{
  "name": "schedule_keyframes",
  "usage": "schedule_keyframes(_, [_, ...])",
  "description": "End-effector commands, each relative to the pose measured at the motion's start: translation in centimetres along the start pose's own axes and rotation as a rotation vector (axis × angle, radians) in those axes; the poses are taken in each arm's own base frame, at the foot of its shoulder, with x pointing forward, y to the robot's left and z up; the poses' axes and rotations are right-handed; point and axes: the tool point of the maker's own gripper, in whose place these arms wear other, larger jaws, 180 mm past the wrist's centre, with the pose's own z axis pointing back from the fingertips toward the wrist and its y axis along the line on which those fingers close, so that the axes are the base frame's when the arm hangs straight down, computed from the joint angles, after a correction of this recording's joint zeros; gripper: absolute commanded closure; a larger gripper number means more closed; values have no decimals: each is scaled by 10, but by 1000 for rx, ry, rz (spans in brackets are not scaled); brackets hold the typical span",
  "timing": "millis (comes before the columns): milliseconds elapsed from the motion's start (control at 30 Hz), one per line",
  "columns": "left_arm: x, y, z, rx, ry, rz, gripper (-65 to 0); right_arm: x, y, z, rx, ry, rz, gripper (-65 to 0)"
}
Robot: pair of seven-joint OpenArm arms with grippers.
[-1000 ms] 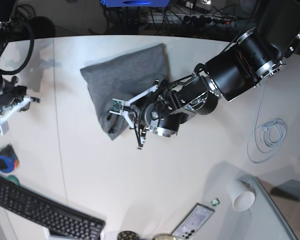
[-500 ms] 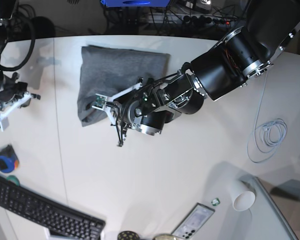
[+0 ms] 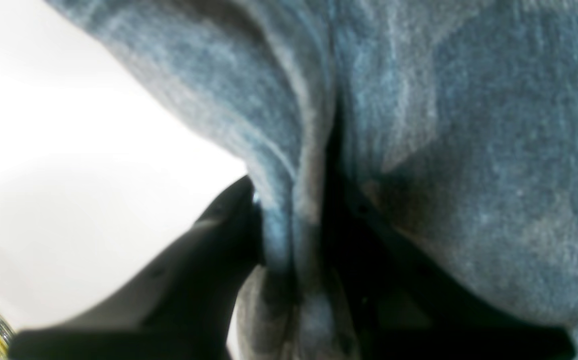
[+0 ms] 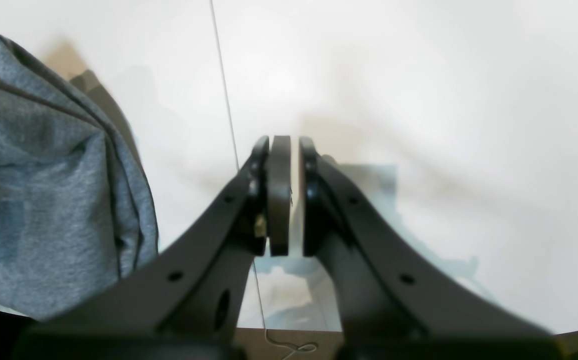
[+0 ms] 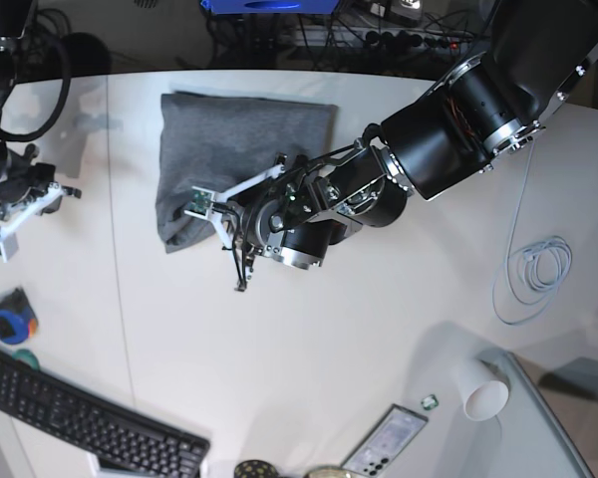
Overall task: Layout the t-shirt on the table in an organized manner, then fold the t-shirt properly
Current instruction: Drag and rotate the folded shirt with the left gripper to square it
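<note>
Now left gripper [image 3: 294,240] pinches t-shirt [image 5: 229,149] edge; table [image 5: 329,339] beyond.

T-shirt dragged toward the far-left of the tabletop

The left end effector [image 5: 241,239], clamped on the t-shirt [image 5: 234,149], now sits further left than a second ago, and the tilted cloth lies squarer.
</note>
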Motion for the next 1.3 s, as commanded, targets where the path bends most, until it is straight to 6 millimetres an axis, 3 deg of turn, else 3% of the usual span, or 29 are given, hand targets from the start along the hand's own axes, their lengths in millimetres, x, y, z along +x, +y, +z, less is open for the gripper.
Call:
schedule_keyframes(0, [8, 20, 7, 43, -17, -14, 0, 16, -2, 5, -3, -46, 13, -27])
schedule_keyframes(367, [9, 25, 9, 53, -18, -20, -7, 2, -9, -4, -7, 2, -17, -27])
schedule_keyframes(700, [5, 43, 17, 83, 2, -30, -352, 3, -9, -4, -6, 1, -15, -27])
schedule_keyframes(833, [3, 58, 25, 118, 40, -49, -443, 3, -8, -5, -5, 1, -13, -27])
schedule_keyframes(1033, [26, 74, 45, 185, -12, -97, -451, 8, -6, -5, -2, -9, -11, -27])
schedule_keyframes(1267, [35, 89, 73, 280, 46, -134, -446, 8, -2, -4, 8, -8, -2, -27])
